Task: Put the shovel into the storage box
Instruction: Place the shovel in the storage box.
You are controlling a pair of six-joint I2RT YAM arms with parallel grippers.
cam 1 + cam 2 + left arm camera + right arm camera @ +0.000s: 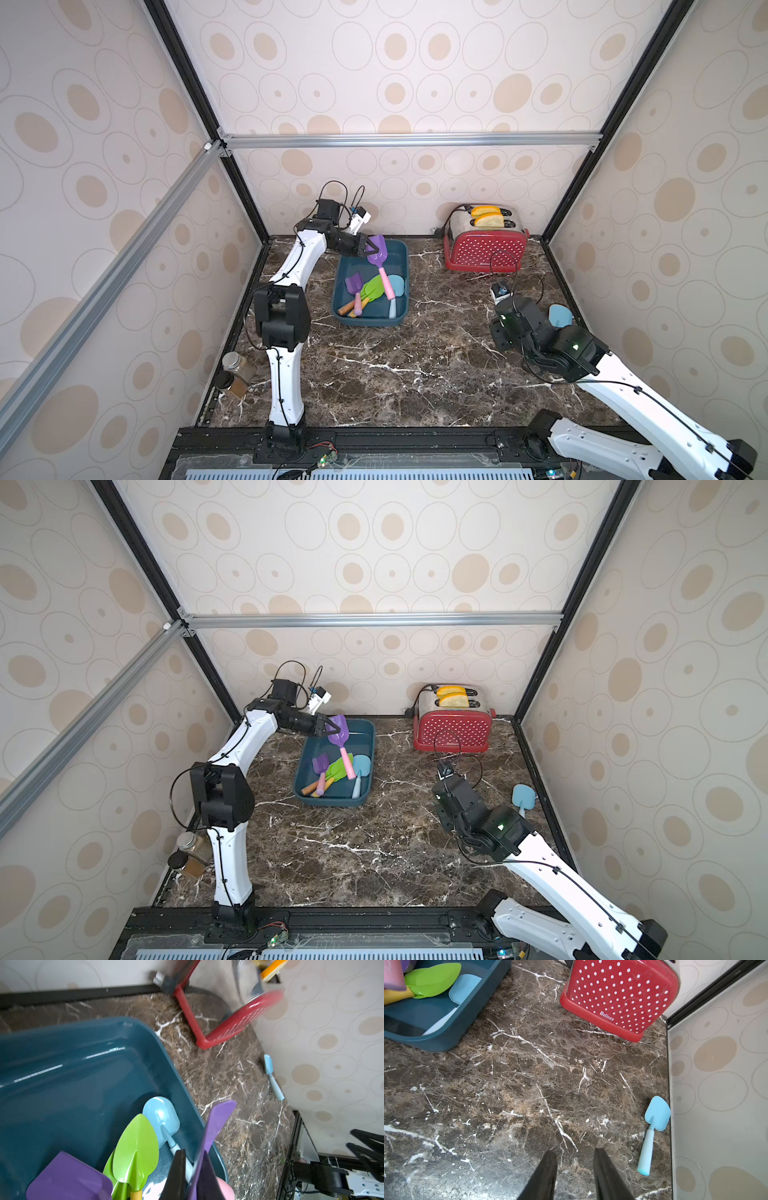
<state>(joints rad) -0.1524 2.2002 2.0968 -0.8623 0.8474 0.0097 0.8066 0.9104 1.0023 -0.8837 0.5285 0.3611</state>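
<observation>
My left pincer is clenched on the blade of the purple shovel, above centre in both top views. The shovel hangs over the far part of the storage box, and its pink handle slants down toward the middle of the box, above the green shovel lying there. I cannot tell whether the handle end already rests on that pile.

I judge the step in hand to be the release. To do it well I should keep the whole shovel inside the rim, lower it until the handle settles on what lies in the box, and only then let the blade go. That way it slides down flat instead of tipping over the near wall. A release from this height could bounce it out, because the walls are low.

My right pincer hovers over the bare marble surface at the right of the top views. Its jaws are a little apart, with nothing between them and nothing touched. A light blue shovel lies beside it on the surface, tight against the right-hand wall and well apart from the box. The red dotted toaster stands behind it. I think that shovel comes next.
</observation>
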